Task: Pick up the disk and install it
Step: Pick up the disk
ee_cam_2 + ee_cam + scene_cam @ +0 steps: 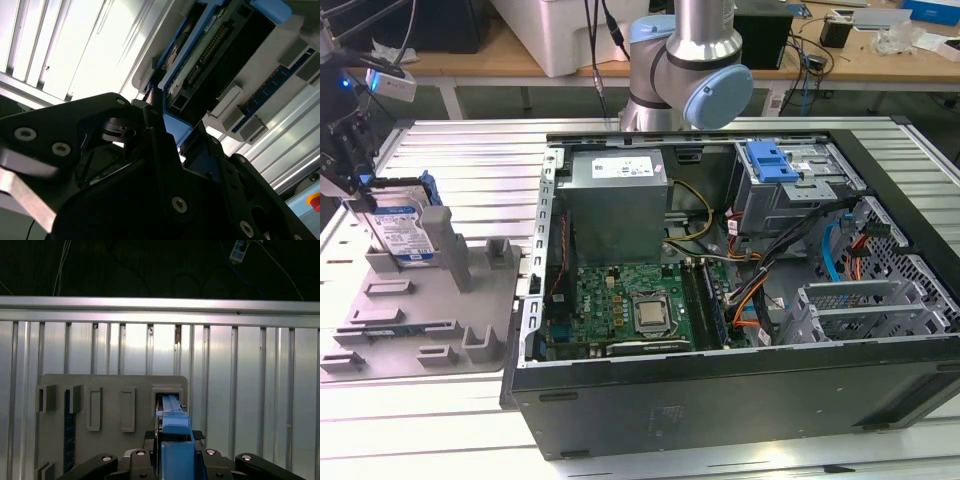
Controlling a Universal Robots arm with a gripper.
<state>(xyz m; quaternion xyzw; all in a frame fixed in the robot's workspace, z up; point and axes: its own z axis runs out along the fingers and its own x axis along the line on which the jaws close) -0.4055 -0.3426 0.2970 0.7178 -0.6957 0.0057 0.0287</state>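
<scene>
The disk (pixel 400 232), silver with a blue-and-white label and a blue rail frame, stands on edge in a slot of the grey holder plate (pixel 420 330) at the exterior view's left. My gripper (pixel 358 185) hangs right over it at the disk's upper end. In the first wrist view the blue rail of the disk (pixel 174 426) sits tightly between the dark fingers of the gripper (pixel 175 440), which is shut on it. The second wrist view shows the disk's (pixel 200 55) underside and connector, still seated in the holder.
An open computer case (pixel 720 400) lies on the slatted table, with a grey power supply (pixel 618 200), motherboard (pixel 630 305) and a drive cage carrying a blue bracket (pixel 772 160) at its far side. The arm's base (pixel 685 70) stands behind the case.
</scene>
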